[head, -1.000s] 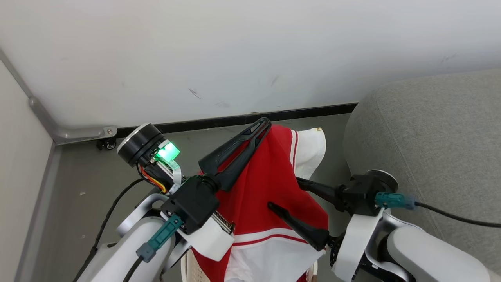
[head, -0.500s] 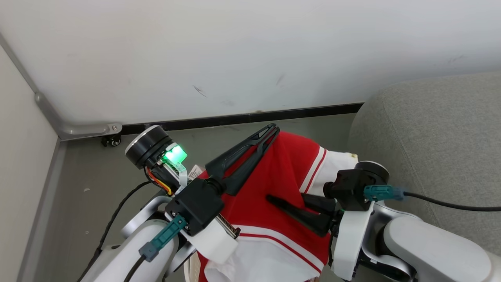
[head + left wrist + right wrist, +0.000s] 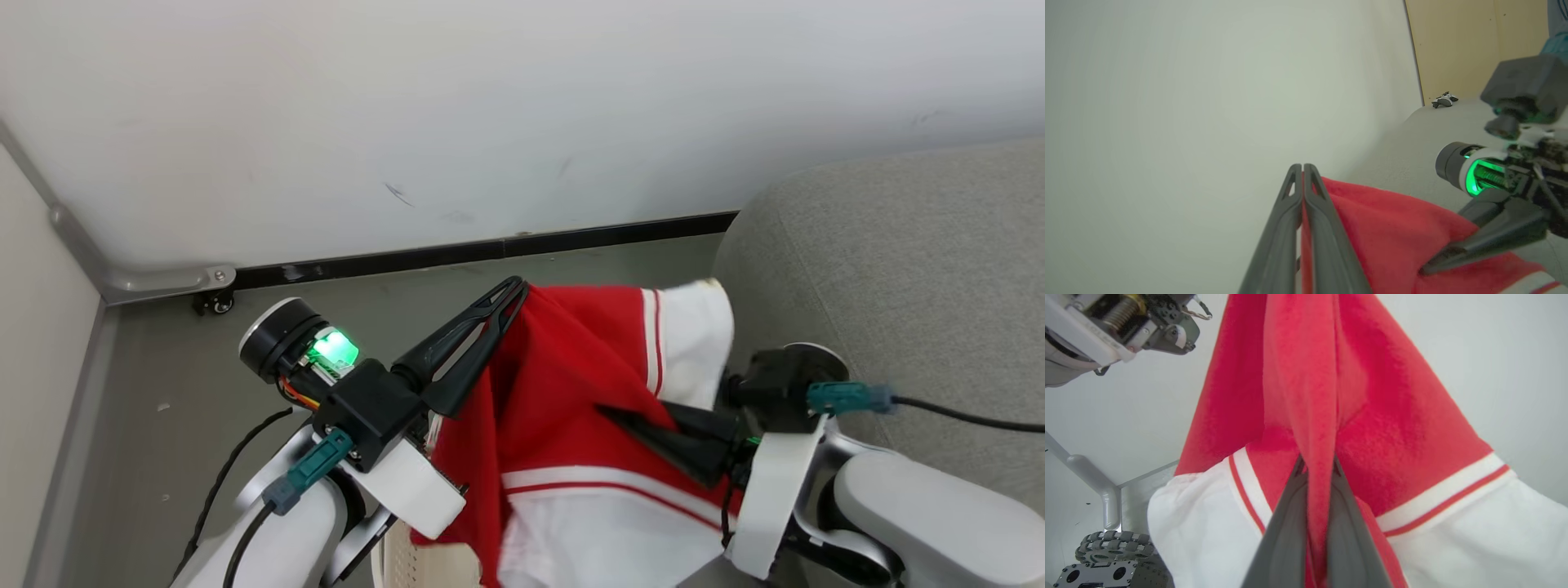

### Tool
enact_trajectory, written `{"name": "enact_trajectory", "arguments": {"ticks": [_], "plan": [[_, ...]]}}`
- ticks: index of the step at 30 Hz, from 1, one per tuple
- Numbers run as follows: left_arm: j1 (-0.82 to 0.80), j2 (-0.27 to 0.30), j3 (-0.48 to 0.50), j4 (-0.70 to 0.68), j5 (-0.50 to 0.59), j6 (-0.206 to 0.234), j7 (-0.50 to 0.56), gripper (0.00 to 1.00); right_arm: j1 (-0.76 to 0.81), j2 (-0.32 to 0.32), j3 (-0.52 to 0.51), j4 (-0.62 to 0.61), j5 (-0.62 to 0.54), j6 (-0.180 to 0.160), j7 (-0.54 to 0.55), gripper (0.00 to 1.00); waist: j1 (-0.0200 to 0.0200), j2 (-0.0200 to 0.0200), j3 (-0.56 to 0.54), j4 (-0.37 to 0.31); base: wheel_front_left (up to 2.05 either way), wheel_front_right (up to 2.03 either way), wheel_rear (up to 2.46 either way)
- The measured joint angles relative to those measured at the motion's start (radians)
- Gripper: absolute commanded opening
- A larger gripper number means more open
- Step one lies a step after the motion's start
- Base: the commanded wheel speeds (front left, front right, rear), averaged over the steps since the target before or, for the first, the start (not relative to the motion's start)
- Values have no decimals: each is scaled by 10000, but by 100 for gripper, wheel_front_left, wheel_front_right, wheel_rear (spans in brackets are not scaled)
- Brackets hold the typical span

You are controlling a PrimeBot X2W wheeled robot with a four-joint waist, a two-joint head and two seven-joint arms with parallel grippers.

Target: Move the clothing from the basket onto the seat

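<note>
A red garment with white panels and stripe trim, the clothing [image 3: 563, 384], hangs in the air between both arms, above the cream basket [image 3: 412, 565] whose perforated wall shows at the bottom edge. My left gripper [image 3: 513, 286] is shut on the garment's top edge; in the left wrist view its fingers [image 3: 1302, 166] press together with red fabric [image 3: 1392, 228] beside them. My right gripper [image 3: 608, 411] is shut on a red fold lower down, seen pinched between its fingers [image 3: 1318, 461]. The grey seat [image 3: 898, 269] lies to the right, close to the right arm.
A white wall with a dark skirting strip [image 3: 490, 249] runs behind the grey floor [image 3: 163, 384]. A metal rail with a small caster [image 3: 208, 304] sits in the left corner. The robot's wheeled base [image 3: 1106, 555] appears below in the right wrist view.
My right gripper, open a second ago, has closed on a fold of the red garment. The garment's white corner has swung right toward the seat. The head view shifted slightly.
</note>
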Motion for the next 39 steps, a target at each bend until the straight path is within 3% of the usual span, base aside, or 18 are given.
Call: {"name": "enact_trajectory", "arguments": {"ticks": [10, 13, 15, 16, 17, 18, 39], "plan": [[448, -178, -17, 228, -531, 0, 0, 0, 446, -102, -1018, 514, 662, -2, -1166, 0, 0, 0, -96, -306, 0, 0, 0], [538, -209, -121, 293, -581, -2, 46, 38, 504, -155, -1210, 631, 706, -2, -1417, 0, 0, 0, -128, -390, 0, 0, 0], [552, -215, -171, 303, -608, -2, 71, 49, 592, -190, -1281, 723, 727, -2, -1528, 0, 0, 0, -144, -445, 0, 0, 0], [553, -224, -178, 303, -635, -2, 71, 64, 596, -213, -1302, 786, 773, -2, -1593, 0, 0, 0, -149, -469, 0, 0, 0], [554, -242, -178, 303, -692, -2, 71, 87, 596, -242, -1338, 821, 803, -2, -1636, 0, 0, 0, -152, -493, 0, 0, 0], [554, -257, -178, 301, -773, -2, 71, 100, 595, -265, -1371, 855, 809, -2, -1701, 0, 0, 0, -153, -514, 0, 0, 0], [619, -272, -654, 163, -1202, -48, 69, 100, 1178, -675, -2479, 1601, 1089, -2, -2136, 0, 0, 0, -106, -913, 0, 0, 0]]}}
